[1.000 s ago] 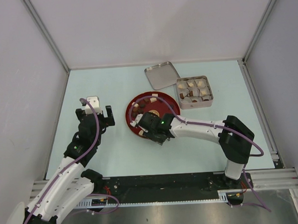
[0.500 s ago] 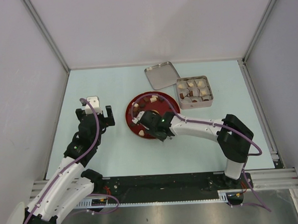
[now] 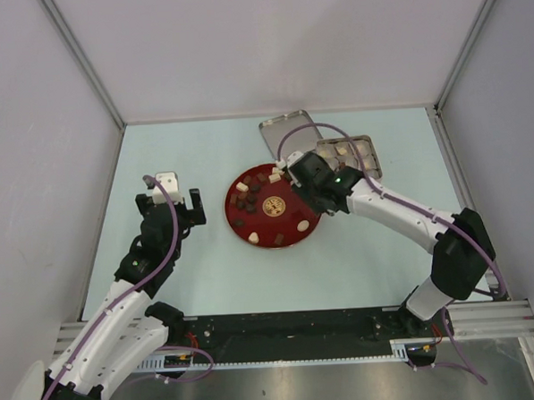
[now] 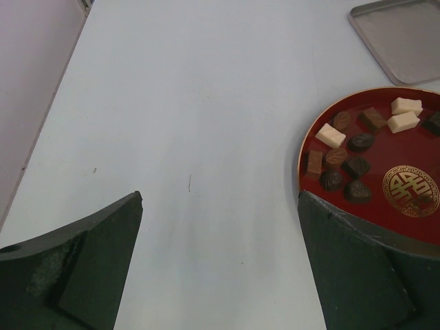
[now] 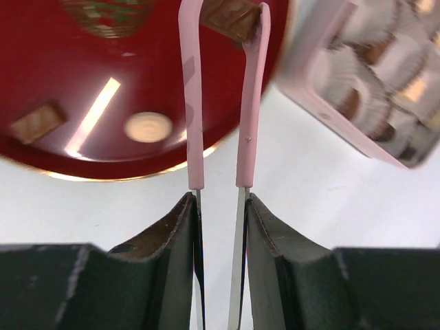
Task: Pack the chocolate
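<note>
Pink tongs [image 5: 191,103], 1 brown chocolate cube [image 5: 230,17] pinched
Our right gripper [image 5: 218,206] clamps the tongs over the rim of the glossy red plate [image 5: 62,75], beside the tin [image 5: 323,106]; our left gripper [image 4: 220,206] gapes wide, empty; chocolates [image 4: 356,167] dot the plate.

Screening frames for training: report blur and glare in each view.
Right wrist: the tin is smeared with blur, a white glare streak crosses the plate, and the tongs are sharp. Left wrist: chocolates crisp, no strong glare. Top: evenly lit, sharp.
</note>
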Robot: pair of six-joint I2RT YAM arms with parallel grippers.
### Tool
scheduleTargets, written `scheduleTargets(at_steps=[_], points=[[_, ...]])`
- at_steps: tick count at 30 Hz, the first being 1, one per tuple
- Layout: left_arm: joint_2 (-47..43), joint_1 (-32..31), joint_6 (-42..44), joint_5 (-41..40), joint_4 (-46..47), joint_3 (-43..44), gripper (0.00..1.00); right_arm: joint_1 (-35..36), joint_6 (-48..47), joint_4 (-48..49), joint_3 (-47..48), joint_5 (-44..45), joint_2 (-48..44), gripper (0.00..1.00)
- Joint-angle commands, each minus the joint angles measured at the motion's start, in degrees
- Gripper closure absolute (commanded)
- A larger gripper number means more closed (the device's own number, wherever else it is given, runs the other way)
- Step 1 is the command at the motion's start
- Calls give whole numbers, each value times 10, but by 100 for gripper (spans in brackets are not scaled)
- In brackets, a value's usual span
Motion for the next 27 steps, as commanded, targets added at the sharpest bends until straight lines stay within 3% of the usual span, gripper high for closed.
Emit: scheduleTargets(at_steps=[1, 13, 27], points=[[-3, -1, 11, -4, 15, 0, 0, -56, -5, -10, 4, 8, -33, 85], [-4, -1, 12, -4, 15, -1, 0, -180, 2, -7, 4, -31, -18, 85], [-6, -1, 12, -4, 15, -2, 0, -200, 4, 6, 4, -66, 36, 83]])
